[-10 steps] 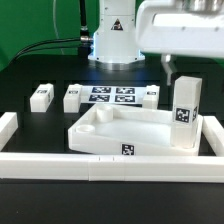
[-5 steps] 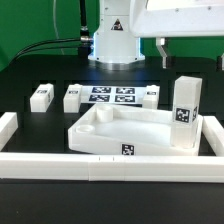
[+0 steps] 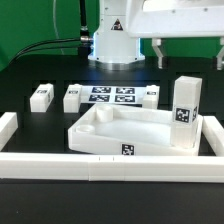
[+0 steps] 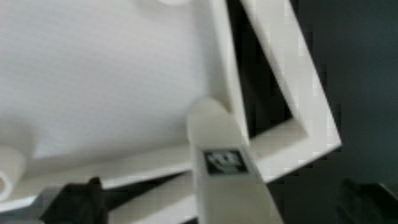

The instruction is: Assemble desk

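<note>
While the claw (image 3: 188, 52) hangs high over the back of the black worktop (image 3: 38, 128), on the exterior view's right, I can see it has hold of nothing. Its fingers (image 3: 158, 50) stand wide apart with only air between them.

The desk slab (image 3: 120, 128) lies flat near the worktop's front edge, raised rim up, with its square tag (image 3: 128, 150) on the wall facing the camera. One leg (image 3: 187, 110) stands upright at the slab's end on the exterior view's right, its own tag toward the camera. I cannot tell whether it is seated in the slab or only stands against it. From the wrist camera I look down on that upright leg (image 4: 217, 150) at the slab's corner, with the dark fingertips (image 4: 80, 198) well clear on either side.

Three more legs lie toward the back edge. Two (image 3: 40, 95) (image 3: 72, 97) are on the exterior view's left of the marker board (image 3: 112, 96), and one (image 3: 150, 95) is just beside it on the right.

White rails border the worktop — a long one (image 3: 90, 165) runs just in front of the slab, and shorter ones (image 3: 8, 125) (image 3: 212, 135) sit at the two sides.
</note>
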